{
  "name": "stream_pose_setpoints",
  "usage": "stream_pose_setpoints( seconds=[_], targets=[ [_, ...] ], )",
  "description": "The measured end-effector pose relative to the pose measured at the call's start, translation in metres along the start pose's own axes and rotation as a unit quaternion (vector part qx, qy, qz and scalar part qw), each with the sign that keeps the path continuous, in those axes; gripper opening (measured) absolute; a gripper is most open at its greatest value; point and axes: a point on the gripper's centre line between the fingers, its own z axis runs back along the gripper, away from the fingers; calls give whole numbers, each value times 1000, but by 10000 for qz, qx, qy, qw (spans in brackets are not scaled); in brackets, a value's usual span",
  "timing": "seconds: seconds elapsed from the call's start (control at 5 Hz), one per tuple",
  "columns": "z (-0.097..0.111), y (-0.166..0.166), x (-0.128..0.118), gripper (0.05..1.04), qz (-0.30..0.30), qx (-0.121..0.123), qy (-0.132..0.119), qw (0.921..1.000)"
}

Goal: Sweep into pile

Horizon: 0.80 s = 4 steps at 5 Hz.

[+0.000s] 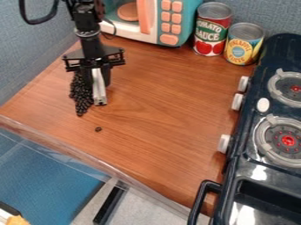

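The tool (pixel 98 80) was closed around a grey bar (pixel 99 90); black beans (pixel 80 96) lay beside the bar on the bench (pixel 156 114). Good sweeping needed the bar low beyond the stray bean (pixel 98 129), then a gentle push.

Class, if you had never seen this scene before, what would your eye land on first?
Probably the black robot arm at the upper left, its hand hanging beside a heap of small dark beans on the wood-grained counter. Next might come the red-centred burners of the dark toy stove on the right, then the tomato can and pineapple can near the top.
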Motion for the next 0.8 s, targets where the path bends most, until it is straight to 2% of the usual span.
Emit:
stream_pose_setpoints(
  seconds=[0.2, 0.4, 0.6, 0.8],
  targets=[
    [2, 3, -1, 365, -8, -9, -45, 10000],
    [20, -6, 2, 365, -32, -281, -240, 9993],
    [30, -30, -2, 365, -249, -610, -290, 9974],
    [47, -67, -13, 365, -791, -927, -412, 9917]
  ],
)
